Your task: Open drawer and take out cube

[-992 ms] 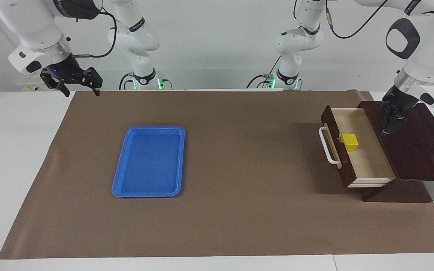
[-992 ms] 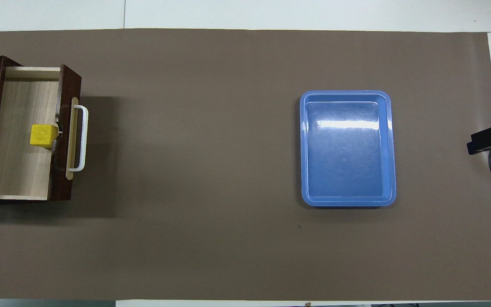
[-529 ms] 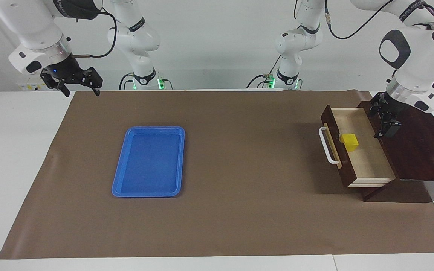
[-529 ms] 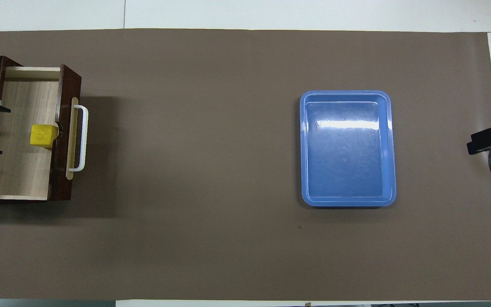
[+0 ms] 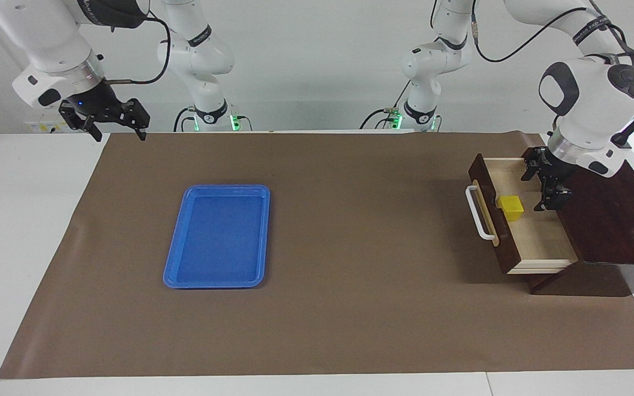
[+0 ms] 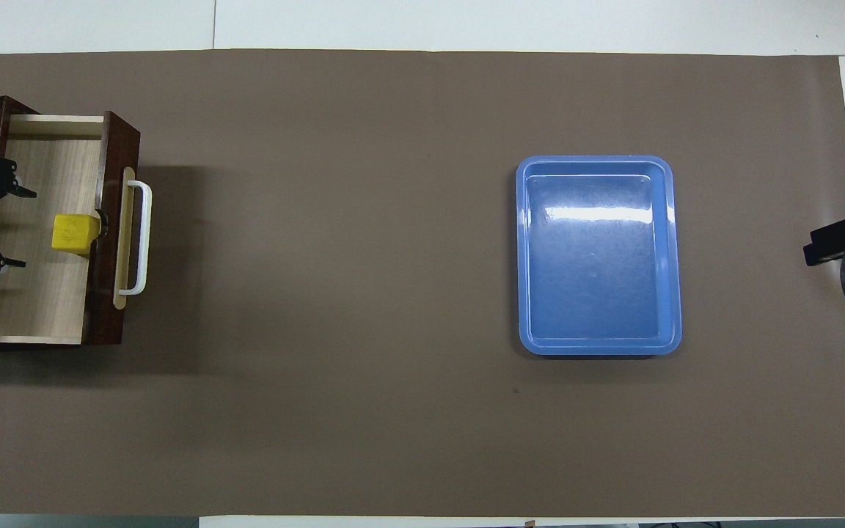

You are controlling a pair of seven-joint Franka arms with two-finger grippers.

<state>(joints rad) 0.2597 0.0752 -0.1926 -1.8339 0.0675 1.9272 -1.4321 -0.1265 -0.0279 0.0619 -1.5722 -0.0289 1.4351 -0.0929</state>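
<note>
The dark wood drawer stands pulled out of its box at the left arm's end of the table, its white handle facing the table's middle. The yellow cube sits on the pale floor inside, against the front panel; it also shows in the overhead view. My left gripper is open and empty over the drawer's inside, beside the cube and apart from it. In the overhead view the left gripper is on the box side of the cube. My right gripper is open and waits raised at its own end.
A blue plastic tray lies empty on the brown mat toward the right arm's end; it also shows in the overhead view. White table edges border the mat.
My left gripper has moved from over the box's top out over the open drawer, closer to the cube. The right arm, cube and drawer have not moved.
</note>
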